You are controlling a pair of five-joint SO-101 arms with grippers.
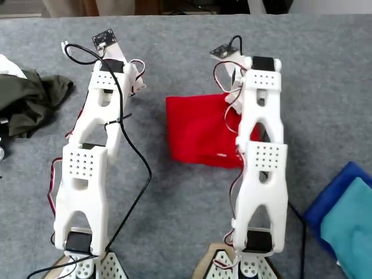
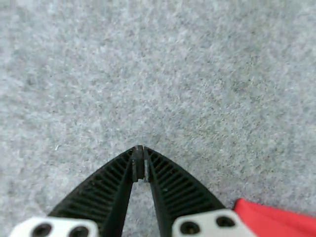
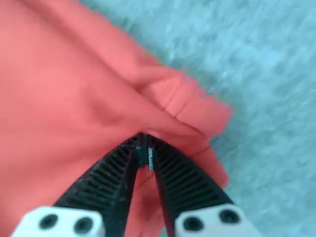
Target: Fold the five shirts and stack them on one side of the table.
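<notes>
Near the middle of the desk (image 1: 174,52): a red shirt (image 1: 197,131), folded into a rough rectangle. Lies flat between the two arms, its right part hidden under the right arm. Left side runs from the far edge toward the near edge of the desk, slightly skewed; far side runs roughly parallel to the desk's far edge. Long axis impossible to tell with that part covered. In the right wrist view, a hemmed flap (image 3: 197,103) juts out at one corner of the fold onto the grey surface.

Right end effector (image 3: 143,150): closed, tips together and down on the red cloth. Cannot tell whether any fabric is pinched between them.

Left end effector (image 2: 138,163): closed on nothing, over bare grey desk just beside the red shirt's left side.

At the left edge of the desk: a dark olive shirt (image 1: 32,99), crumpled, with a bit of white cloth (image 1: 9,65) touching it on the far side.

Toward the near right corner: a blue shirt (image 1: 334,195) with a teal shirt (image 1: 354,226) lying on top of it, well apart from the red one.
</notes>
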